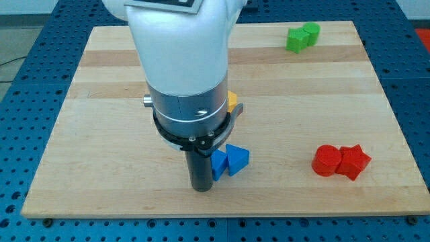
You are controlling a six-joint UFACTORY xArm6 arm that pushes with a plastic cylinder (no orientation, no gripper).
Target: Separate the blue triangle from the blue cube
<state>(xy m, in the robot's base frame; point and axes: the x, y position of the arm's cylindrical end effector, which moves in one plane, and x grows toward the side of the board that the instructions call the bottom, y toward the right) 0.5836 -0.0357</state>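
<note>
Near the front edge of the wooden counter [80,168], a little left of centre, my tip [202,189] stands on the wood just to the left of the blue cube [219,165], apparently touching or almost touching it, though the rod's own bulk hides the contact. The blue triangle [237,159] sits pressed against the cube's right side, so the two are in a tight pair with no gap. There is no hand on this arm to open or close, only the rod, so nothing is held. The chief risk is plain: a push from here toward the right would drive the cube into the triangle and shove both along together, leaving them just as joined as they are now. A glancing push could also spin the cube so that it wedges against the triangle's slanted face. To part them, I judge the tip must get between them or go round to press on one alone. An orange block [232,101] peeks out behind the arm's body, mostly hidden; a sweep toward the far side could knock it. The red pair [341,161] near right and the green pair [302,36] far right lie well apart from any likely path.
</note>
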